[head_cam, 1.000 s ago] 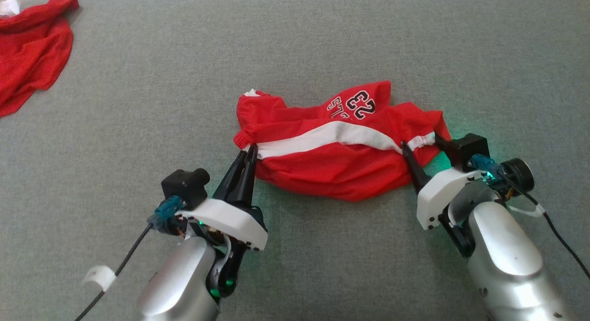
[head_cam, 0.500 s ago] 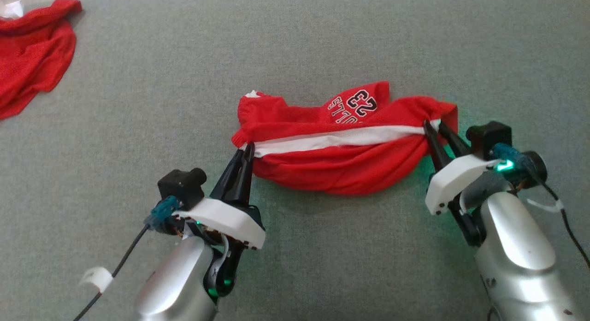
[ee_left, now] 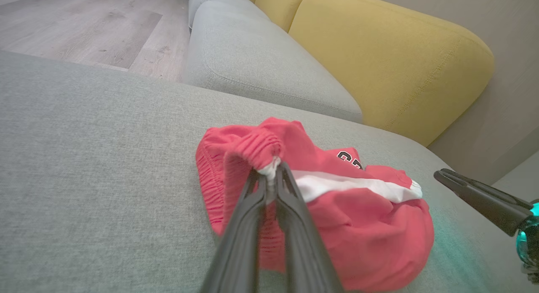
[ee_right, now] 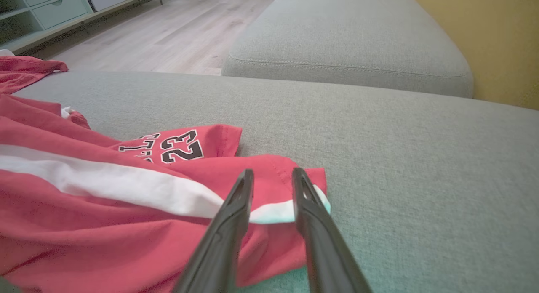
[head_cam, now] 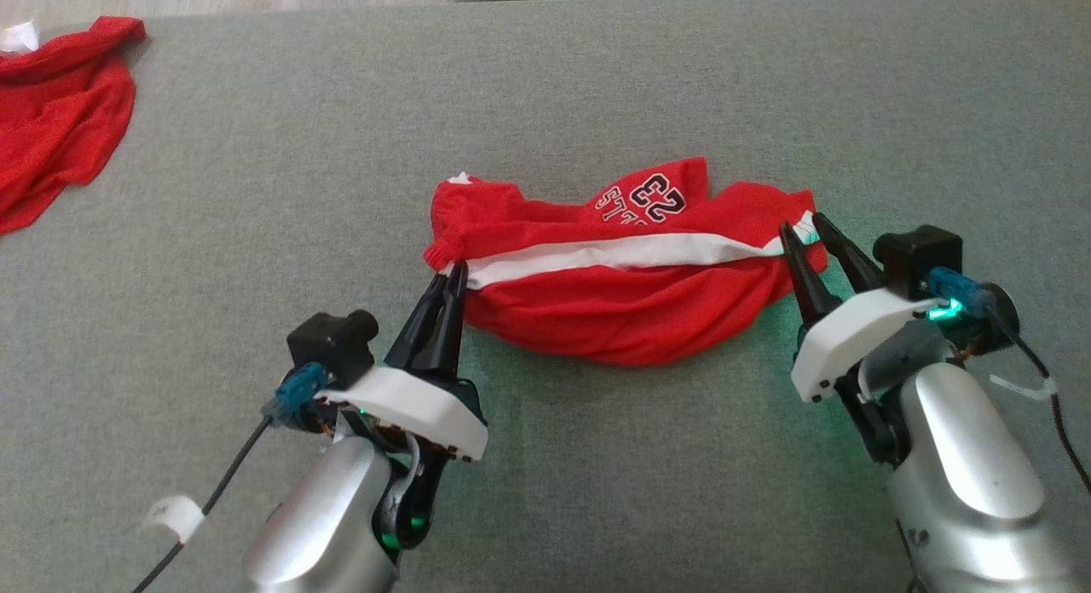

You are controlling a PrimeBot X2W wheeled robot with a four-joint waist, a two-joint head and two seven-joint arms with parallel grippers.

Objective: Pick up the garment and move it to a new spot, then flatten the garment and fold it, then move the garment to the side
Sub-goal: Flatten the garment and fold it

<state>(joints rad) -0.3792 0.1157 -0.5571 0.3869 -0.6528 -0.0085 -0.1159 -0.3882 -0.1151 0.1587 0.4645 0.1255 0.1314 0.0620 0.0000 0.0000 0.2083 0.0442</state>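
The garment (head_cam: 614, 295) is a pair of red shorts with a white side stripe and a black "23", lying bunched on the grey cushion (head_cam: 597, 82). My left gripper (head_cam: 456, 269) is shut on the elastic waistband at its left end, which the left wrist view shows pinched between the fingertips (ee_left: 271, 169). At the garment's right end my right gripper (head_cam: 801, 222) stands open. In the right wrist view its fingers (ee_right: 271, 173) are apart over the hem of the garment (ee_right: 105, 209), which lies on the cushion with nothing gripped. The left wrist view also has the right gripper (ee_left: 442, 175) beyond the garment (ee_left: 362, 217).
A second red garment (head_cam: 60, 107) lies crumpled at the cushion's far left corner. Another grey seat cushion (ee_right: 349, 44) and a yellow backrest (ee_left: 391, 57) stand beyond the work surface. Wooden floor (ee_left: 84, 27) lies past the far edge.
My right gripper closed on the garment's right end, pulled it out to the right, and now stands open with the hem lying slack. The left gripper kept its grip. The camera shifted slightly.
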